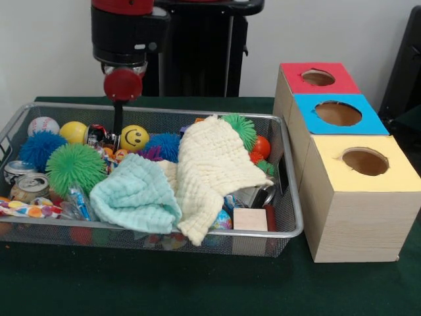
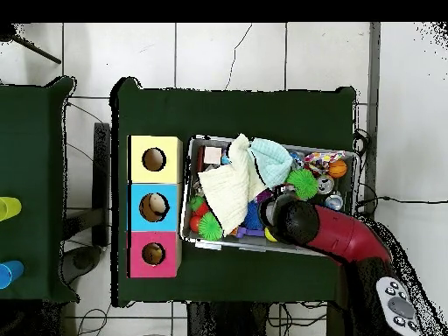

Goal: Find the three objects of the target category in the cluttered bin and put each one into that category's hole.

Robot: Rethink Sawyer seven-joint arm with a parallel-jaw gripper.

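Observation:
The cluttered bin (image 1: 158, 109) is a silver wire mesh basket, and it also shows in the overhead view (image 2: 262, 143). It holds a smiley yellow ball (image 1: 133, 137), a plain yellow ball (image 1: 74, 131), a white baseball (image 1: 43, 125), green (image 1: 75, 164) and blue (image 1: 41, 146) spiky balls, cans (image 1: 29, 186) and a wooden block (image 1: 250, 219). A cream cloth (image 1: 210, 168) and a mint cloth (image 1: 135, 194) cover the middle. My gripper (image 1: 118, 130) reaches down into the bin's back left, between the two yellow balls. In the overhead view the red arm (image 2: 337, 234) hides it.
Three wooden boxes with round holes stand in a row right of the bin: red-topped (image 1: 319, 78), blue-topped (image 1: 337, 113) and yellow-topped (image 1: 365, 161). In the overhead view they lie left of the bin, with the yellow-topped one (image 2: 154, 159) farthest from the base. Green cloth covers the table (image 1: 197, 283).

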